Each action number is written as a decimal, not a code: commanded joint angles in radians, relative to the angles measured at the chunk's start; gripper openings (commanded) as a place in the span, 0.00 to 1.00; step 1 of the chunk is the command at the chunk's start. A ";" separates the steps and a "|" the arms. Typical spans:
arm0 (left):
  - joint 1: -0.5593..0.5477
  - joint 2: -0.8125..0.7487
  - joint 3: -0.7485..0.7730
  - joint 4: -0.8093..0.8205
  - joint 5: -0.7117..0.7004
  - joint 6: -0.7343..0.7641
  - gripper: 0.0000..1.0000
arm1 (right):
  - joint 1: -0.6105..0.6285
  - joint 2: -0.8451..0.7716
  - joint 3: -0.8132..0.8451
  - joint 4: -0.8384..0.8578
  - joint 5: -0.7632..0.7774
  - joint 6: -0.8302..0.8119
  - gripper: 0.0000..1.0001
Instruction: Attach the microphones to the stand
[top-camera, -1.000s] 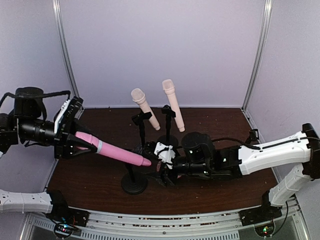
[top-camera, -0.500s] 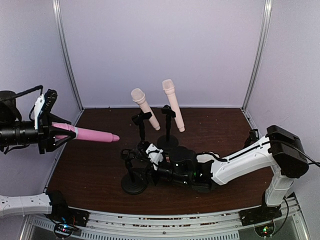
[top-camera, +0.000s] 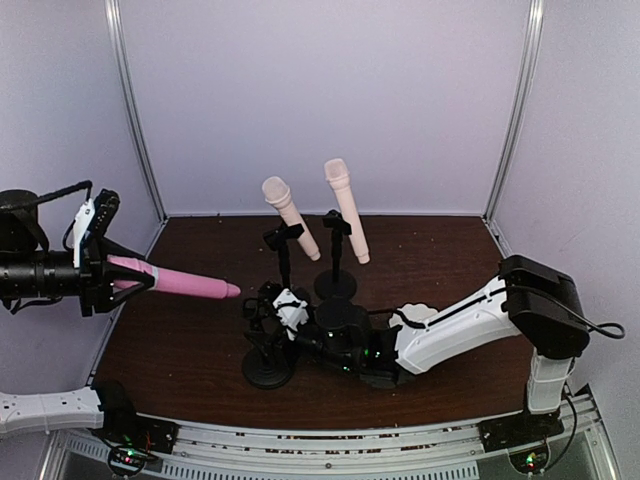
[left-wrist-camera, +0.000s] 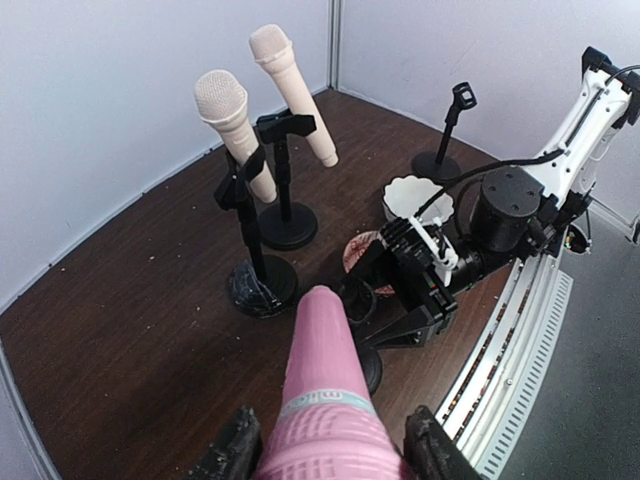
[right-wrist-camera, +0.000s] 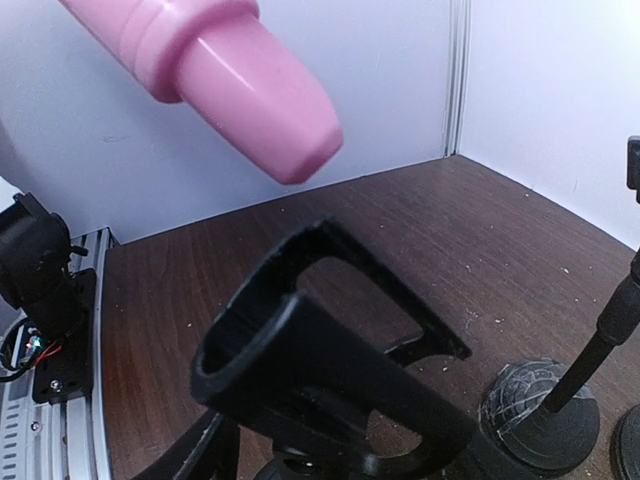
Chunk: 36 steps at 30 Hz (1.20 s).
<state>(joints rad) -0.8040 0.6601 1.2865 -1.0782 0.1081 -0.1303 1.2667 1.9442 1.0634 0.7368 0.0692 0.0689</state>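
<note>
1. A dark brown wooden table (top-camera: 180, 350) fills the booth, and its top is dotted with pale specks.
2. Plain white walls (top-camera: 320, 100) close it in on three sides, with metal posts (top-camera: 134, 110) in the back corners.
3. A white fluted dish (left-wrist-camera: 405, 195) sits toward the right side of the table. A reddish dish (left-wrist-camera: 352, 250) lies just beside it, partly hidden.
4. A perforated metal rail (top-camera: 330, 455) runs along the near edge.

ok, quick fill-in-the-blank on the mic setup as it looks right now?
The microphone in the left gripper is ___. ___ cream microphones sit clipped on the back stands. The front stand, by the right gripper, has an ___ clip.
Missing: pink; two; empty.
</note>
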 joint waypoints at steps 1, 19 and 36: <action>0.004 0.005 0.015 0.060 0.059 -0.034 0.00 | 0.008 0.037 0.027 0.057 0.042 -0.013 0.64; 0.004 0.045 -0.040 0.100 0.108 -0.049 0.00 | 0.022 0.083 0.012 0.153 0.057 -0.081 0.28; -0.044 0.072 -0.215 0.277 0.065 -0.094 0.00 | 0.031 0.110 0.016 0.172 0.031 -0.050 0.00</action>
<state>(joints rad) -0.8215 0.7040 1.1343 -0.9016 0.1818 -0.1913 1.2850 2.0254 1.0615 0.9104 0.1303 0.0704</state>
